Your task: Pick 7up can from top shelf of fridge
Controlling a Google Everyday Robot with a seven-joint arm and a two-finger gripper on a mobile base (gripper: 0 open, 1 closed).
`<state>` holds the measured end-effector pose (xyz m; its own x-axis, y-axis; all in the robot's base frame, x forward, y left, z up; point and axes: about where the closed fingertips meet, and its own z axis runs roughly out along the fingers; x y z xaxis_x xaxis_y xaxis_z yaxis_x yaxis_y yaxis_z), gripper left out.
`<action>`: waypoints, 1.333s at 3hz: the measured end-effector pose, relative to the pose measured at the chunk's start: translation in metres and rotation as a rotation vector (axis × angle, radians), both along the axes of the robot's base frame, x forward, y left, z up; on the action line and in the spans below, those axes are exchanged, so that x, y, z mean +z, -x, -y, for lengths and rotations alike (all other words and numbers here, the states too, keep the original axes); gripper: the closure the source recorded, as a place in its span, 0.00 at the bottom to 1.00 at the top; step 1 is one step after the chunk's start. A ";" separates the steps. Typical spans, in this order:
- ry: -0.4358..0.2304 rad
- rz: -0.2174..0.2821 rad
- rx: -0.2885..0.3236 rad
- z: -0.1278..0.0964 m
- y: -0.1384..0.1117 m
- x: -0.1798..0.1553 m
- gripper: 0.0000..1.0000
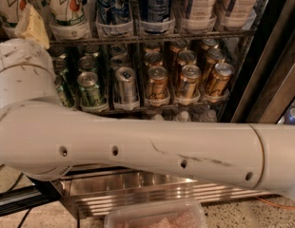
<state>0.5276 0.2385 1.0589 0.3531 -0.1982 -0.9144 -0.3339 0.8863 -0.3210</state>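
Note:
Two whitish 7up cans with a green "7" and a red dot stand at the left end of the top shelf (152, 38), one at the frame's left edge (7, 4) and one beside it (66, 6). They sit in clear trays inside the fridge (261, 70). My thick white arm (138, 148) crosses the whole view and bends upward at the left. Only a tan part of my gripper (31, 25) shows, in front of the gap between the two 7up cans. No can is visibly held.
Blue cans (112, 4) and pale cans (200, 1) fill the rest of the top shelf. The rack below holds green (90, 87), silver (125, 82) and gold cans (188, 80). The ribbed steel base (138, 194) and a clear plastic tub (157, 217) are below.

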 end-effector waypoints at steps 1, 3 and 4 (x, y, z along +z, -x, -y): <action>-0.014 0.002 -0.014 0.000 -0.004 0.001 0.41; -0.045 0.016 -0.051 0.004 -0.036 0.011 0.47; -0.032 0.024 -0.071 0.007 -0.051 0.018 0.51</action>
